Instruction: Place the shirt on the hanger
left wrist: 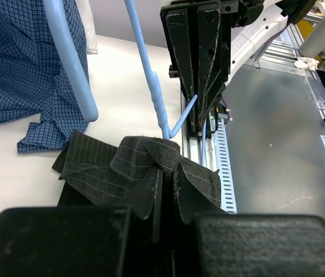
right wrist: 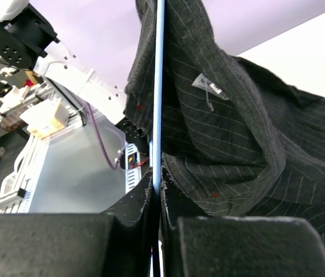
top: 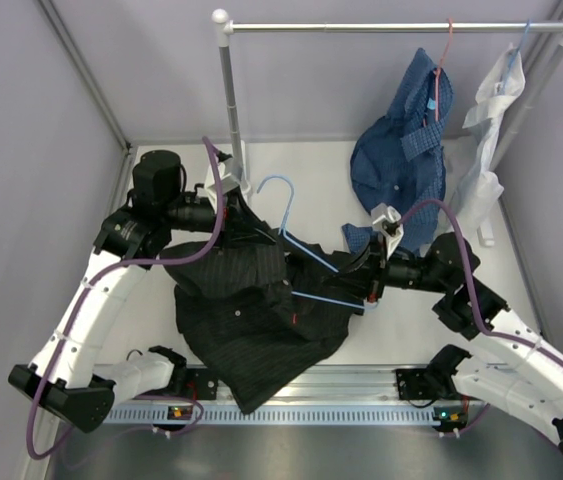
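Black pinstriped button-up shirt [top: 246, 310] sags over the white surface [top: 311, 170] between both arms in the top view, with the thin light-blue wire hanger [top: 288, 205] partly tucked into it. A blue checked shirt [top: 401, 160] hangs from the metal rail [top: 361, 27]. Only the left wrist view shows the left pincer [left wrist: 163, 179] clamped tight on a shirt fold. The right wrist view shows the right pincer [right wrist: 156, 187] shut on the hanger's wire, and a small grey neck label [right wrist: 204, 85] whose writing is unreadable.

Left arm [top: 89, 305]: wore white shells between black joints.
Right arm [top: 521, 355]: showed the same white shells and black joints.
Cables [top: 218, 190]: were purple, looping along both arms.
Left gripper fingers [left wrist: 64, 242]: were black, blocky, matte.
Motor housing [top: 158, 178]: was black, cylindrical.
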### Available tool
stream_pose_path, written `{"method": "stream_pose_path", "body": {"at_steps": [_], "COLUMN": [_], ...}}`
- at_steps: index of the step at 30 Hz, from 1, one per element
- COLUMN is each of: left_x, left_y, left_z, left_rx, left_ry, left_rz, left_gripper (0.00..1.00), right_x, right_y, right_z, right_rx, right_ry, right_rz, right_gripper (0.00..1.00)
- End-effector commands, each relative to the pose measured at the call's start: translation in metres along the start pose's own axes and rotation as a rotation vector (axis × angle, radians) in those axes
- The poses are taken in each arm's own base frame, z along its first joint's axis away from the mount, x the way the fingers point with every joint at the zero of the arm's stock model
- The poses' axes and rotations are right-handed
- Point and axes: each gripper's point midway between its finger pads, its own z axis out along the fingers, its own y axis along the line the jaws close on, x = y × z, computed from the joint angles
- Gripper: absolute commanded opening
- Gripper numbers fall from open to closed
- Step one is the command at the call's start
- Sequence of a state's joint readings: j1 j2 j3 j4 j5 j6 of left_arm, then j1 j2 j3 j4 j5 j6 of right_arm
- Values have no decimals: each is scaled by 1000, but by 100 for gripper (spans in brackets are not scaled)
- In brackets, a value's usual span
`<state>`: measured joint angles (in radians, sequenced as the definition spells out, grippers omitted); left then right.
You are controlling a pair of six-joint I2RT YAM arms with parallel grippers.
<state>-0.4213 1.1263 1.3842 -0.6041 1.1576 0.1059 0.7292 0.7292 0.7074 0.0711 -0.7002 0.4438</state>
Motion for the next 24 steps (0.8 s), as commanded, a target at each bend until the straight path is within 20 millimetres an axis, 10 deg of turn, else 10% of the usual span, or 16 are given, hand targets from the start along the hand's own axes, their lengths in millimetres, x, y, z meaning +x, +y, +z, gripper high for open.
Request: {"method": "stream_pose_path", "body": {"at_steps": [1,6,8,10,17,24], "left_x": [-6,-11,-13,-14,-16,-27], "left_y": [0,13,19,28,47,47], "left_z": [0,-7,-10,-18,-41,-45], "left_rx": [-3,-145,-196,-291,-517,-545], "left_ry": [-10,-14,-16,-18,-27,-56], "left_rz": [25,59,64,86,113,93], "left_gripper": [0,0,0,0,0,0], "right_x": [-57,-52,-50,-45,-27,15], "right_y": [24,9,1,-14,-63,-45], "right_z": [-3,-2,-3,-11,-73,-24], "right_rx": [-48,21,69,172,626,345], "right_ry": [-154,-153,-145,-127,-156,-122], "right_rz": [-172,-141,-129,-121,6,332], "right_gripper": [3,41,81,99,99,77]}}
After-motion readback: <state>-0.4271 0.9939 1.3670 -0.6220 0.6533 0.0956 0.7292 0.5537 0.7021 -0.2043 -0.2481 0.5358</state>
